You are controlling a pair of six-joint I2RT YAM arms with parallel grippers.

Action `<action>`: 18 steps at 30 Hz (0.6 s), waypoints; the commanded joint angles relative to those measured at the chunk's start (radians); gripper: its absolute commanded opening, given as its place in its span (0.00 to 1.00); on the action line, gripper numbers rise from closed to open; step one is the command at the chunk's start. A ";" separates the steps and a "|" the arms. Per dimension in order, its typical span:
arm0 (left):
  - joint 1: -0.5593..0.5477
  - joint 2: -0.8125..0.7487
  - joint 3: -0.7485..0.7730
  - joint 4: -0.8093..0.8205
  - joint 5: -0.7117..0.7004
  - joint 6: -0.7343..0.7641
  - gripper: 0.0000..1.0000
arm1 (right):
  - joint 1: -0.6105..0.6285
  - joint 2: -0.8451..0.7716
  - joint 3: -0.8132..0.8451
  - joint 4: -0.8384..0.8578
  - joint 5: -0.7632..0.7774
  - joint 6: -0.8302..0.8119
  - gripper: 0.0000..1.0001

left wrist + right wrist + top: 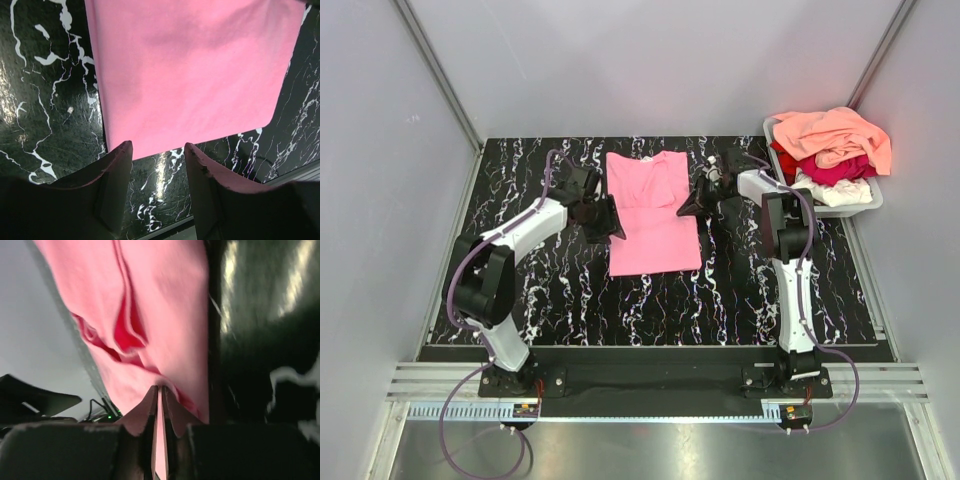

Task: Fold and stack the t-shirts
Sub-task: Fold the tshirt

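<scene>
One grey tub is sitting at the far right of the marbled table, holding a heap of four: a peach-orange tee on top, a crimson tee, a bright red tee and a white tee beneath. One pink t-shirt is lying flat mid-table with nothing covering it. The right gripper is pinching its right edge, cloth clamped between the fingers. The left gripper is hovering at its left edge, jaws spread and gripping nothing.
</scene>
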 commanded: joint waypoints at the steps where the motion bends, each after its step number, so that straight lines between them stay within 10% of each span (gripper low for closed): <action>1: 0.003 -0.049 -0.036 0.047 0.017 -0.004 0.50 | -0.010 0.064 0.030 0.240 -0.254 0.031 0.13; 6: 0.002 -0.044 -0.025 0.034 0.003 0.000 0.50 | -0.010 0.065 0.051 0.285 -0.434 0.049 0.25; 11: 0.000 -0.073 -0.002 -0.001 -0.043 0.005 0.50 | -0.011 -0.094 0.058 0.116 -0.301 -0.056 0.70; 18: -0.003 -0.208 -0.123 0.019 -0.085 -0.026 0.50 | -0.007 -0.460 -0.256 0.207 -0.184 0.073 0.79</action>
